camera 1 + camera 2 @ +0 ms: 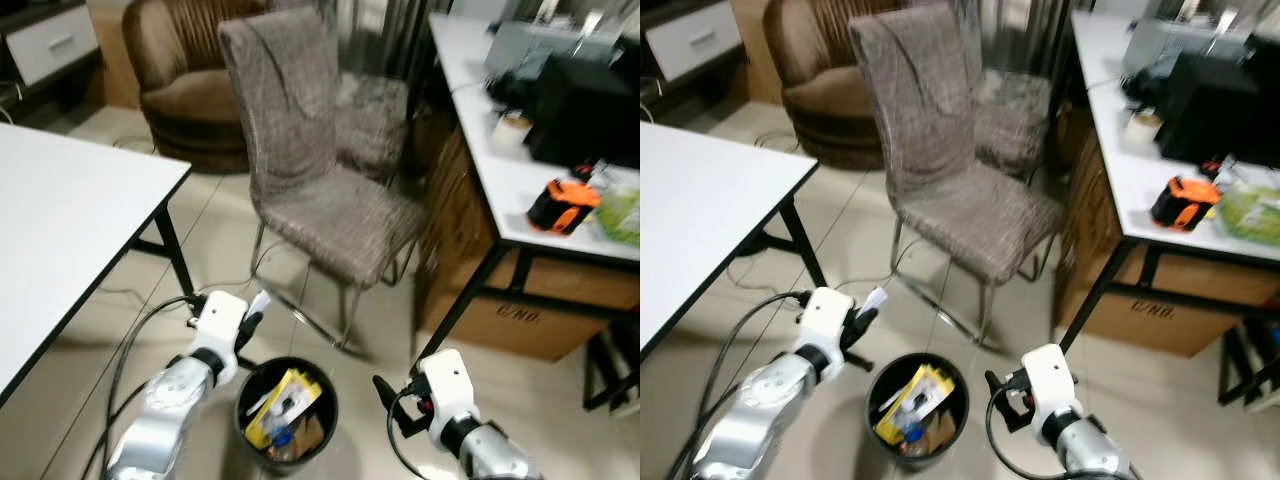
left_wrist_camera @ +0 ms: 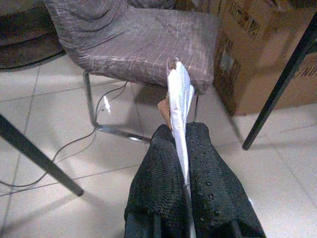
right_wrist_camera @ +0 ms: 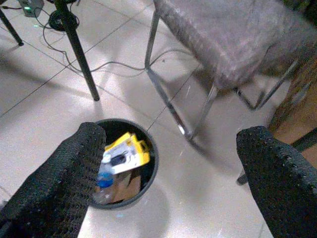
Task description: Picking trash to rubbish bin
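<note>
Your left pincer (image 1: 256,312) is clamped shut on a piece of white paper trash (image 2: 179,99), which stands up flat between the two black fingers (image 2: 158,183). From the head camera, that pincer hangs just beside the upper left rim of the round black rubbish bin (image 1: 245,385) on the tiled floor (image 1: 90,380), not yet over its mouth. The bin already holds a yellow package (image 1: 283,398) and other scraps. Your right pincer (image 3: 168,168) is spread wide with nothing between its fingers, and hovers on the bin's right, a little apart from it. A grey fabric chair (image 1: 320,190) stands just behind the bin, with a white desk (image 1: 60,210) to your left and a cluttered desk (image 1: 500,170) to your right. To finish this step well, carry the left pincer to the right until the paper sits above the middle of the bin, lower it a little, then spread the fingers. The paper is light and flat, so it may drift or cling to a finger; release it low.
</note>
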Controlling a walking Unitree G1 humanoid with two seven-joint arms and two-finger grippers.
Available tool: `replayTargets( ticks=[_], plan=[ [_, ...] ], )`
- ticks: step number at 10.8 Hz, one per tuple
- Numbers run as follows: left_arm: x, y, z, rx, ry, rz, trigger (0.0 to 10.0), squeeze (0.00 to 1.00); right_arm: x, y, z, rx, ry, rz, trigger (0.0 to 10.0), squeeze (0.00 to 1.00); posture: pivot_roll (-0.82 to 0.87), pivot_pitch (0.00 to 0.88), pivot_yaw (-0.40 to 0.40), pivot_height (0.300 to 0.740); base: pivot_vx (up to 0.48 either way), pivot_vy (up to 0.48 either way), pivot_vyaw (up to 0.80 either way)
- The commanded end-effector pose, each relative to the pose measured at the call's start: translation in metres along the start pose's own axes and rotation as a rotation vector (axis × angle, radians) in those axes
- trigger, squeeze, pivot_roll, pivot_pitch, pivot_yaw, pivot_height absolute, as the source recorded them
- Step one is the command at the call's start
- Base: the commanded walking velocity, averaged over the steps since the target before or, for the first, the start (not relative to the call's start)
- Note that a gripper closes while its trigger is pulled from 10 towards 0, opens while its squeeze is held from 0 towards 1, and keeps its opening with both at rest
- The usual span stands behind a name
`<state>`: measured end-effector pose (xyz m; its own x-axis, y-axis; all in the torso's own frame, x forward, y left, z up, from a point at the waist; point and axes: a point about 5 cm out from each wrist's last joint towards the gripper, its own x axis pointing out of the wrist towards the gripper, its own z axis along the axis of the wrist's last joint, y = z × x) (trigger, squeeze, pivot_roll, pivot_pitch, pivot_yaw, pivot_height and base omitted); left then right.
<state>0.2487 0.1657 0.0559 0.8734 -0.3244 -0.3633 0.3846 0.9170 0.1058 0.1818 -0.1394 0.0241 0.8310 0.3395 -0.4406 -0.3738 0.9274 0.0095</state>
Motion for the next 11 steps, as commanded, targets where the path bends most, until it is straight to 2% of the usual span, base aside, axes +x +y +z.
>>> replayTargets(
  ticks=[1, 2, 4, 6, 7, 9, 11],
  plan=[
    [-0.003, 0.000, -0.001, 0.005, 0.006, -0.001, 10.0, 0.00, -0.002, -0.003, 0.002, -0.005, -0.018, -0.043, 10.0, 0.00, 0.01, 0.130, -0.038, 0.740, 0.000, 0.000, 0.00],
    [-0.007, 0.000, -0.007, -0.009, 0.021, 0.006, 10.0, 0.00, -0.003, 0.000, 0.002, 0.020, -0.041, -0.090, 10.0, 0.00, -0.01, 0.073, -0.011, 0.740, 0.000, 0.000, 0.00],
    [0.003, -0.004, -0.001, -0.054, 0.003, 0.001, 10.0, 0.00, 0.008, -0.003, 0.014, 0.058, -0.070, -0.113, 10.0, 0.00, -0.05, 0.000, 0.007, 0.740, 0.000, 0.000, 0.00],
    [0.014, -0.011, 0.000, -0.041, -0.015, -0.019, 10.0, 0.00, 0.018, -0.009, 0.025, 0.010, -0.079, -0.084, 10.0, 0.00, -0.07, 0.000, -0.011, 0.740, 0.000, 0.000, 0.00],
    [0.012, -0.008, -0.003, -0.049, -0.006, -0.003, 10.0, 0.00, 0.013, -0.006, 0.023, -0.054, -0.071, -0.024, 10.0, 0.00, -0.07, 0.000, -0.027, 0.740, 0.000, 0.000, 0.00],
    [0.009, 0.004, -0.002, -0.042, -0.006, 0.036, 10.0, 0.00, 0.002, -0.003, 0.021, -0.049, -0.054, 0.030, 10.0, 0.00, -0.07, 0.039, -0.054, 0.740, 0.000, 0.000, 0.00],
    [0.008, 0.004, -0.007, -0.030, 0.016, 0.026, 10.0, 0.00, -0.004, 0.001, 0.013, -0.056, -0.010, 0.057, 10.0, 0.00, -0.07, 0.092, -0.061, 0.740, 0.000, 0.000, 0.00]
  ],
)
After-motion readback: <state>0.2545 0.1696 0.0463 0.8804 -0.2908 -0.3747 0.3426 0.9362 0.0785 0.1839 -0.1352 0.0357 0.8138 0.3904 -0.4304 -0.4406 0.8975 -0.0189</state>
